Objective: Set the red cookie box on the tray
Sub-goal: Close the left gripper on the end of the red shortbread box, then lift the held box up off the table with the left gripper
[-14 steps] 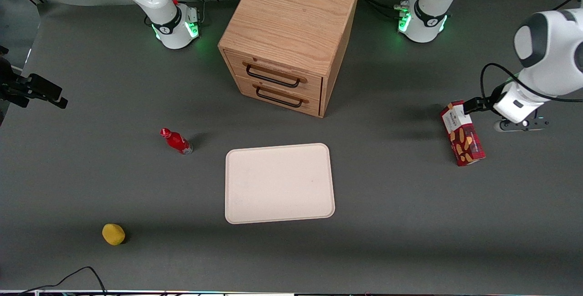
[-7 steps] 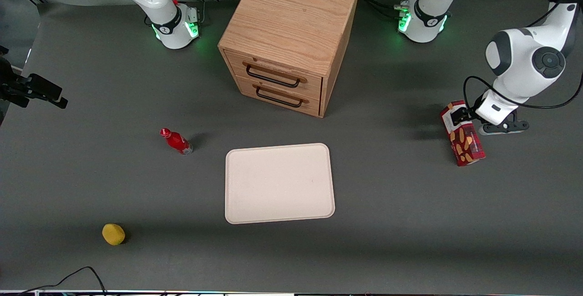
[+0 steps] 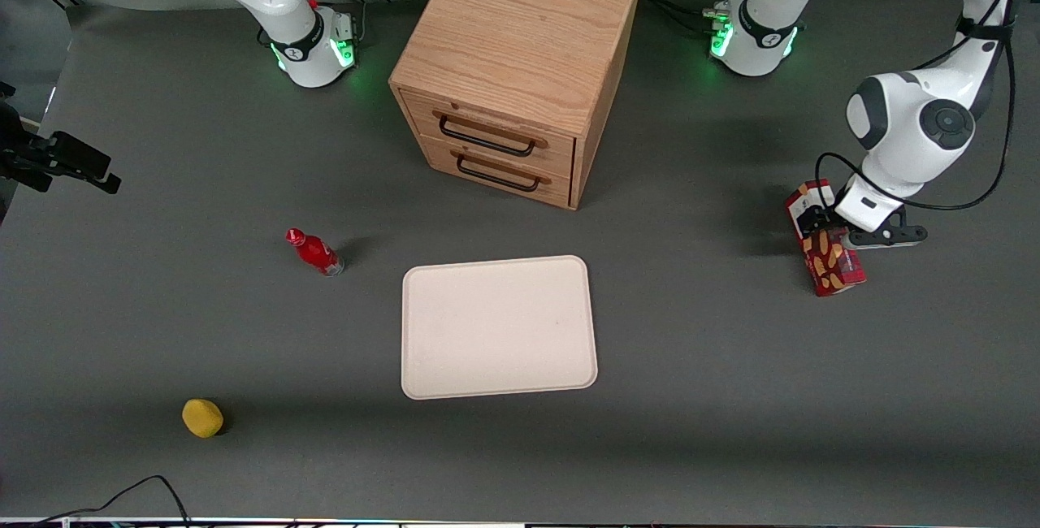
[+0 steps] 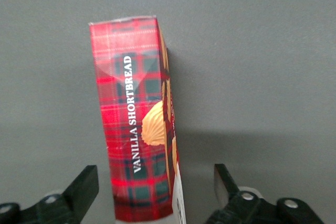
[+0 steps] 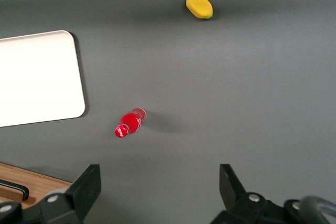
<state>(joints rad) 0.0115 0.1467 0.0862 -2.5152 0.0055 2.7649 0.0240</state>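
Gripper [image 4: 156,184] is hanging spread wide over the white end of the red cookie box [image 4: 137,124], one finger [image 4: 84,184] on each side, neither pad touching the carton. The box is lying on the grey table [image 3: 731,398] toward the working arm's end, well apart from the tray [image 3: 497,326].

Taking the tray as dial centre in the front view:
- box at roughly 2 o'clock
- wooden drawer cabinet [image 3: 520,65] at 12
- small red bottle [image 3: 315,252] at about 10
- yellow fruit [image 3: 202,417] at about 8

Step in hand, as I judge it: lining up the grasp, nothing lifted yet. Next move is calling for a little more descent, closing squarely on the broad faces, then lifting and carrying to the tray.
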